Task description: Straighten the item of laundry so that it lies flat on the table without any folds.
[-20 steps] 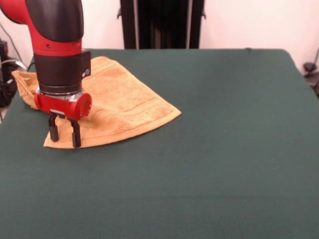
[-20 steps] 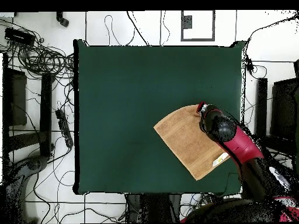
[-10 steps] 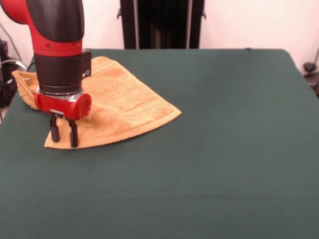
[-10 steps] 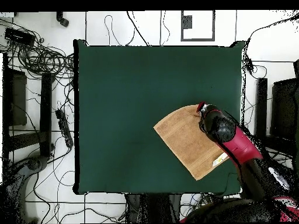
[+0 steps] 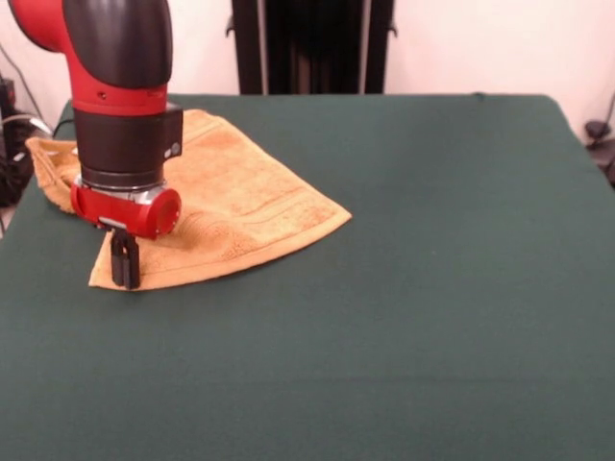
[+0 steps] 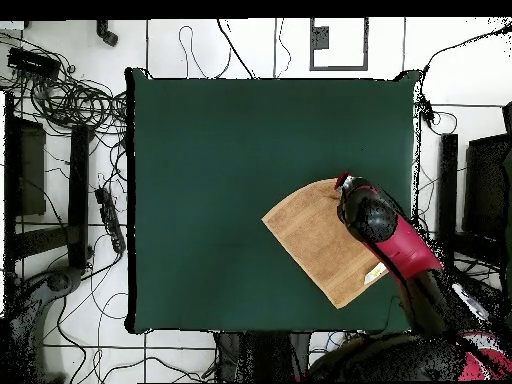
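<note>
Pinching the towel [image 5: 240, 206] corner, gripper [image 5: 123, 274] jaws closed together.

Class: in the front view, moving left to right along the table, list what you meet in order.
Towel's bunched left end → pincer, down on the towel's near corner → towel's right-hand corner → bare table.

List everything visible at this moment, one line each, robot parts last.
towel: one, orange-tan, folded, on the table's left part in the front view, reaching its left edge.
care label: one, white, at the towel's edge beside the arm, overhead view.
table: one, dark green cloth top.
cables: many, black, on the floor round the table.
arm: one, red and black, over the towel.
gripper: one, black, shut at the towel's front corner.
</note>
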